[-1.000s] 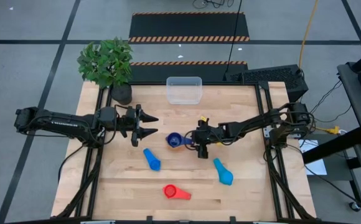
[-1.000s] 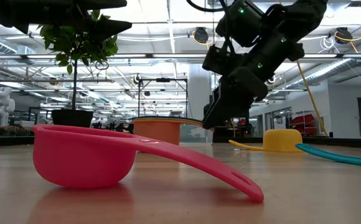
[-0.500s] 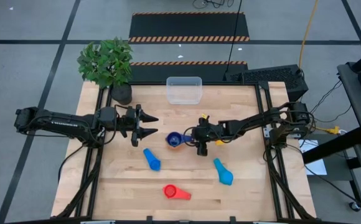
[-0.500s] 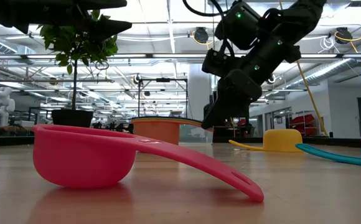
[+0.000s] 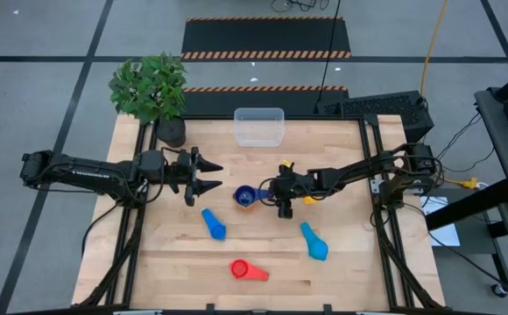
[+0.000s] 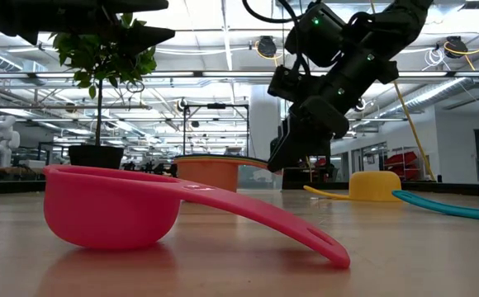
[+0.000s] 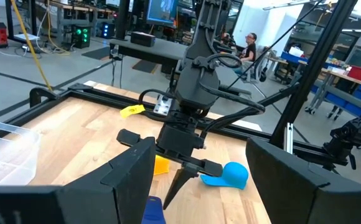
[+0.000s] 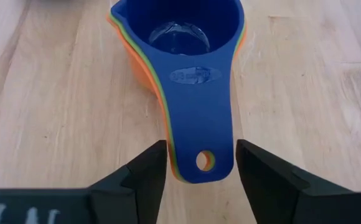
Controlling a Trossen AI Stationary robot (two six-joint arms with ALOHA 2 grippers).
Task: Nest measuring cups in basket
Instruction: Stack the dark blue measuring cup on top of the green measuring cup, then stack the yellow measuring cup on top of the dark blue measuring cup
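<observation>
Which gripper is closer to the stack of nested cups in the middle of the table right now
Right. The right gripper sits at the nested stack, its open fingers either side of the dark blue handle. The left gripper hovers open, apart, on the stack's far side.

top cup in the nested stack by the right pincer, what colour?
Dark blue top cup, nested over green and orange ones. Shows best in the right wrist view.

No legible text; only an unreadable embossed mark on the dark blue cup's handle (image 8: 195, 75).
</observation>
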